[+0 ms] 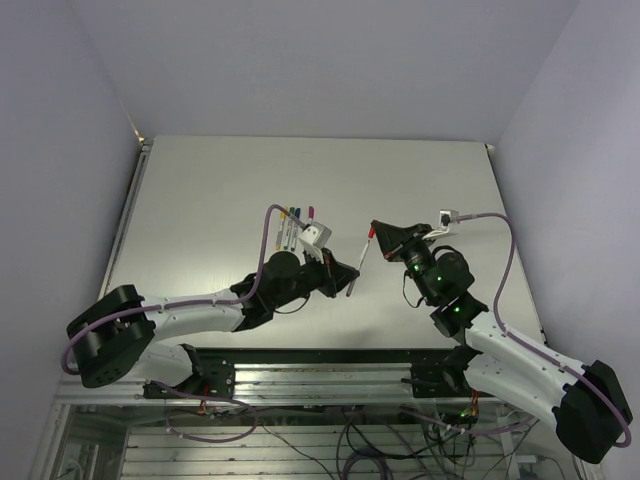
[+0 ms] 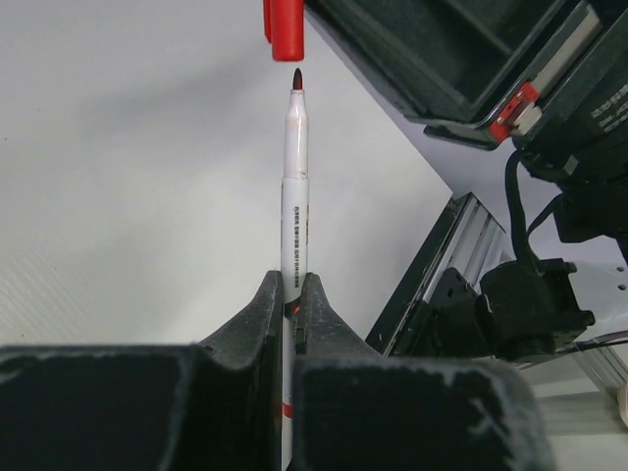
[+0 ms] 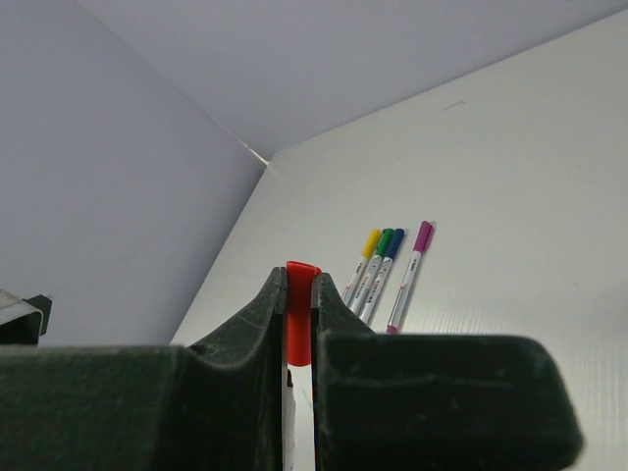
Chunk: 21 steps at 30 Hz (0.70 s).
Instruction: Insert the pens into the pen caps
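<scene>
My left gripper (image 2: 292,280) is shut on the lower barrel of a whitish pen (image 2: 295,177) that points its bare red tip (image 2: 297,78) upward. Just beyond the tip, with a small gap, hangs the red pen cap (image 2: 286,29). My right gripper (image 3: 299,282) is shut on that red cap (image 3: 300,304), and the pen's tip (image 3: 290,378) shows just below it. From above, the left gripper (image 1: 345,276) and right gripper (image 1: 374,232) face each other over the table's middle, with the pen (image 1: 358,265) between them.
Three capped pens, yellow (image 3: 365,257), green (image 3: 377,257) and blue (image 3: 387,260), lie side by side on the white table (image 1: 200,200), with a purple-capped one (image 3: 410,275) next to them. They lie just beyond the left gripper (image 1: 292,228). The table's near edge and metal frame (image 2: 442,265) are close.
</scene>
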Each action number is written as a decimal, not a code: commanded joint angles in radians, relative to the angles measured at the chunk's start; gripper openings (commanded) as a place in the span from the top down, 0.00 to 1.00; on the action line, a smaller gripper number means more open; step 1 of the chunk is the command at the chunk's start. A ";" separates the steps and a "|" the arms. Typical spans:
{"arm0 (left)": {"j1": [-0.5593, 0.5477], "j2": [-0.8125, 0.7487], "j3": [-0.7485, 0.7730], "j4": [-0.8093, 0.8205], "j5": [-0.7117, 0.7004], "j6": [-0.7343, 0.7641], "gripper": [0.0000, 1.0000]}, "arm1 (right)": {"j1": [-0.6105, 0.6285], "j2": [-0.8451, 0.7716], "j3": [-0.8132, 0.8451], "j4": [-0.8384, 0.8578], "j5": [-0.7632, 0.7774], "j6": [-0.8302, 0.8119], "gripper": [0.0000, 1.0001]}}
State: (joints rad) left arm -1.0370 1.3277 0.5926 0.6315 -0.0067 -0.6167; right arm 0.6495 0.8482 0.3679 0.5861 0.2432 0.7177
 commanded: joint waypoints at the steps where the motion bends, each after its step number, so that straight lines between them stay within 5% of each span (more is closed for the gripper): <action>1: 0.000 -0.033 -0.024 0.014 -0.002 0.016 0.93 | 0.002 -0.011 0.000 0.028 0.008 -0.008 1.00; 21: 0.000 -0.010 -0.016 0.026 -0.024 0.025 0.93 | 0.029 0.013 -0.008 0.051 -0.005 0.014 1.00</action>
State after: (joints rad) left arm -1.0370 1.3083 0.5591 0.6151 -0.0147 -0.6052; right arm 0.6682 0.8600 0.3679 0.6010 0.2386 0.7261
